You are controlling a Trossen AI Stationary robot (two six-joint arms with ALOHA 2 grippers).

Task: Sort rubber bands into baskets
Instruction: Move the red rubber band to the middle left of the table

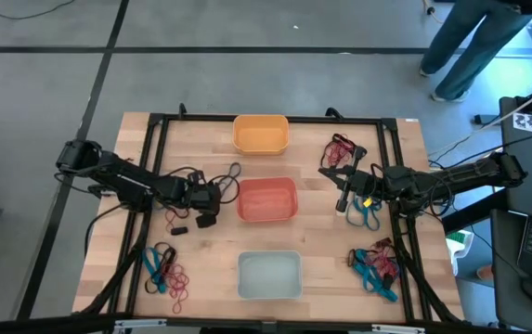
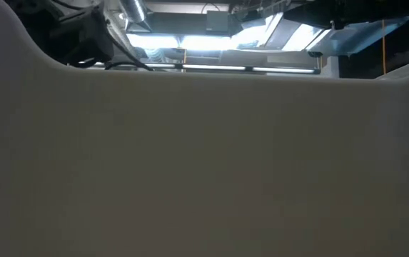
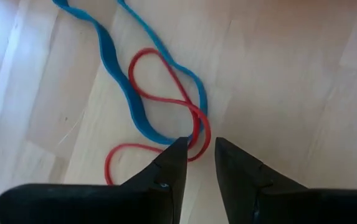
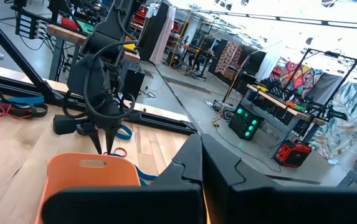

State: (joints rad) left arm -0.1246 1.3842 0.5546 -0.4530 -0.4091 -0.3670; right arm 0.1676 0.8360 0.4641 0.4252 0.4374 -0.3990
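Note:
My left gripper points down at the table just left of the red-orange basket, its fingers a narrow gap apart. A blue rubber band and a red rubber band lie crossed on the wood under its fingertips. It also shows in the right wrist view. My right gripper is shut, with nothing showing in it, and stands right of the red-orange basket in the high view. The yellow-orange basket and the pale basket stand far and near of it. My left gripper comes from above, pointing down. One fingertip stands over the spot where the blue and red bands cross, and the red band's curve runs into the gap between the fingers. I cannot tell whether the fingers touch the bands, which lie flat on the table.
Piles of rubber bands lie at the near left, far right, right and near right. A black band lies by the left arm. The pale basket's wall fills the low view. A person stands beyond the table.

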